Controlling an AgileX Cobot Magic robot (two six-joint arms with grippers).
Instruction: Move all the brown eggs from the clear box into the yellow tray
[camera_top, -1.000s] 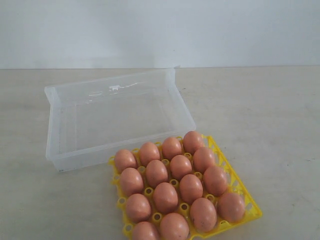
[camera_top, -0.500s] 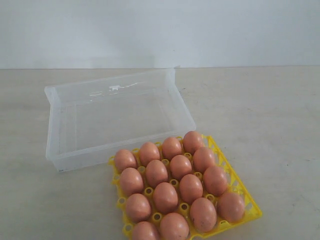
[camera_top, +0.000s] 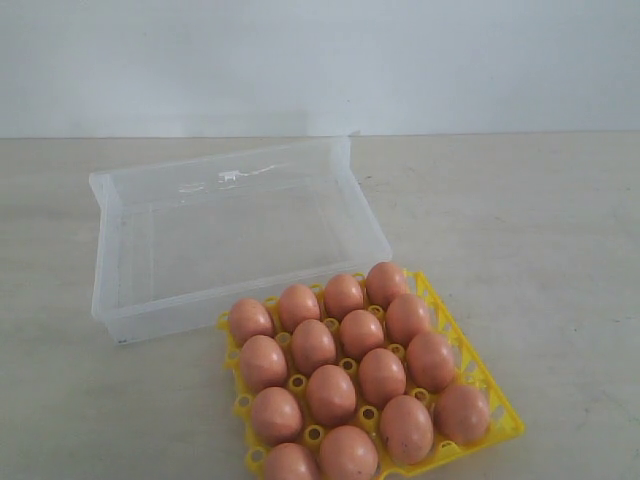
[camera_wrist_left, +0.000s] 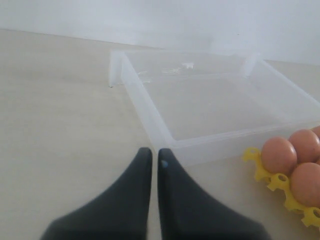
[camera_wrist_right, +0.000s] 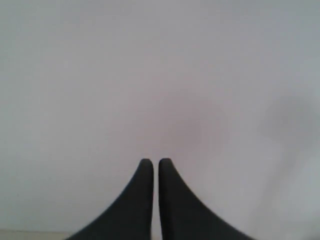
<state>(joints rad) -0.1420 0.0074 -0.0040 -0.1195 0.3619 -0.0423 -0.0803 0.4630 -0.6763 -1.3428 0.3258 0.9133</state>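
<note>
Brown eggs (camera_top: 331, 393) all sit in cups of the yellow tray (camera_top: 503, 424) beside the clear box (camera_top: 240, 302), which looks empty, left end effector (camera_wrist_left: 155, 159) and right end effector (camera_wrist_right: 155, 164) both pinched closed on nothing; shells look light, smooth and brittle, so grip softly across the midsection.

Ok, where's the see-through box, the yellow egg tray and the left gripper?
Clear plastic box (camera_top: 170, 305), exterior view, front wall.
Yellow plastic egg tray (camera_top: 508, 424), exterior view, right front corner.
Left gripper (camera_wrist_left: 155, 152), left wrist view, between its black fingertips.
</note>
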